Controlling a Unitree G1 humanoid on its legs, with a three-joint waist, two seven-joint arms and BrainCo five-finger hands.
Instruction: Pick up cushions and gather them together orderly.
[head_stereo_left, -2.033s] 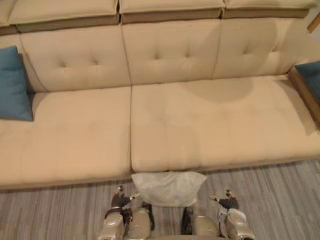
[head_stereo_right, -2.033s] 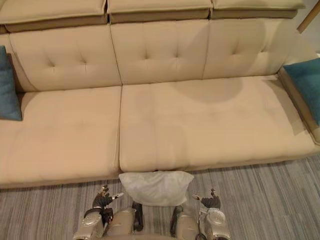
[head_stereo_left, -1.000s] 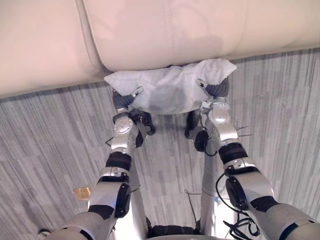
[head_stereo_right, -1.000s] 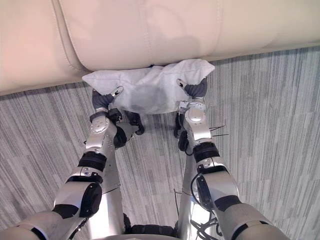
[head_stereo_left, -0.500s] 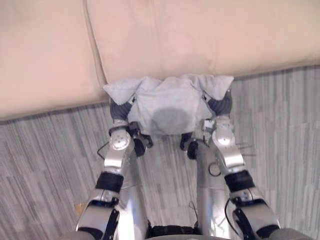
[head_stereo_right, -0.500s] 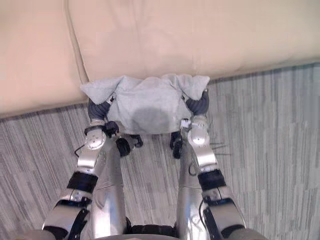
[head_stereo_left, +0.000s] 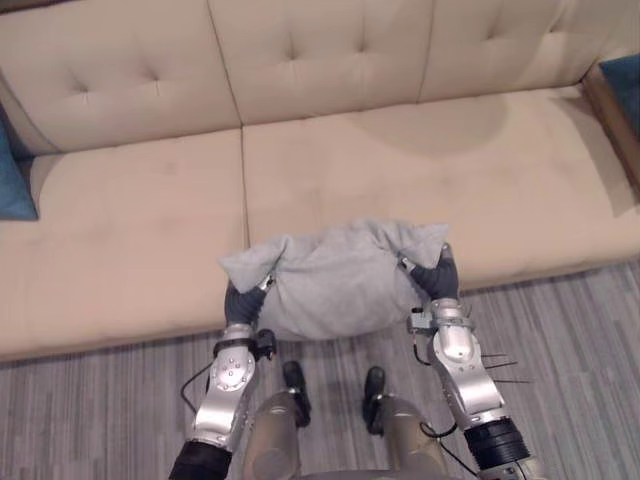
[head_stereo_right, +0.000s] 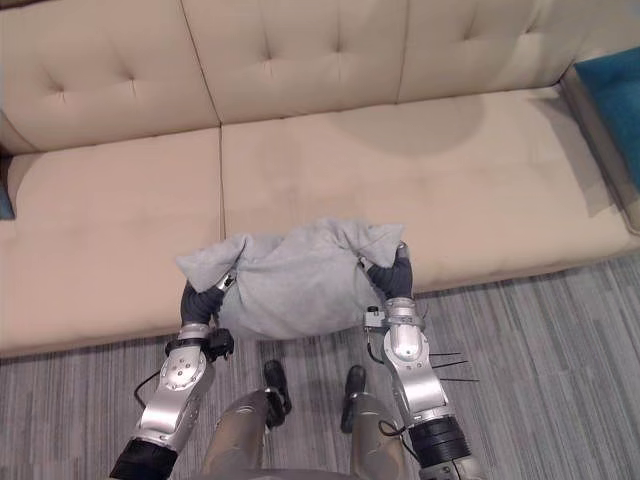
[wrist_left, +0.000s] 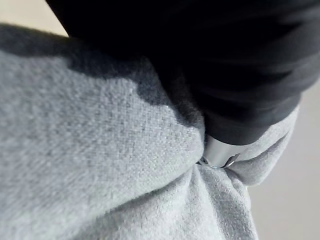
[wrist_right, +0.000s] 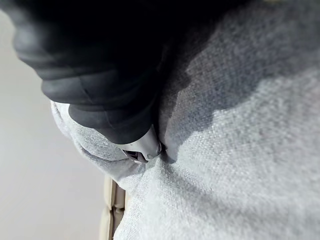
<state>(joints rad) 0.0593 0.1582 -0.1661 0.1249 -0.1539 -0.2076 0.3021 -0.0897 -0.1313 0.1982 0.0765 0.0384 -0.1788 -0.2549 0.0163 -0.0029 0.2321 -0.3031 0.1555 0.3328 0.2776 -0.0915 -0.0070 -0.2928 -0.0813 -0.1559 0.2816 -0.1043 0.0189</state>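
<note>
I hold a light grey cushion up in front of the beige sofa's seat edge, between both hands. My left hand grips its left end, where a corner of cloth sticks out over the hand. At the right end my right hand does the same. In the left wrist view the dark cover presses into the grey cloth, with a silver finger sunk in a fold. The right wrist view shows that hand bunching the cushion likewise.
The beige sofa spans the view, with a wide bare seat behind the cushion. A blue cushion leans at its far left end and another blue cushion lies at its far right end. Grey striped floor lies in front.
The view has tilted up from the floor to the sofa. Both hands have curled into the grey cushion's ends and raised it off the floor to seat height.
</note>
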